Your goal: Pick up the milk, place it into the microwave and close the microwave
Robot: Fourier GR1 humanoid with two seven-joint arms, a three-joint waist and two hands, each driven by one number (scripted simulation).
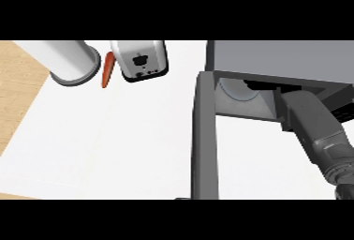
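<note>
Kitchen counter — microwave (276,61), toaster (142,60)

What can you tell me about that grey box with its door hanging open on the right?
That is the microwave, a dark grey, metal-looking box at the counter's right side. Its door is swung wide open, seen edge-on as a long grey bar reaching toward the robot. Inside, the pale cavity holds a round turntable plate. The robot's right arm reaches into the opening; its hand is hidden inside, and no milk is visible.
</note>
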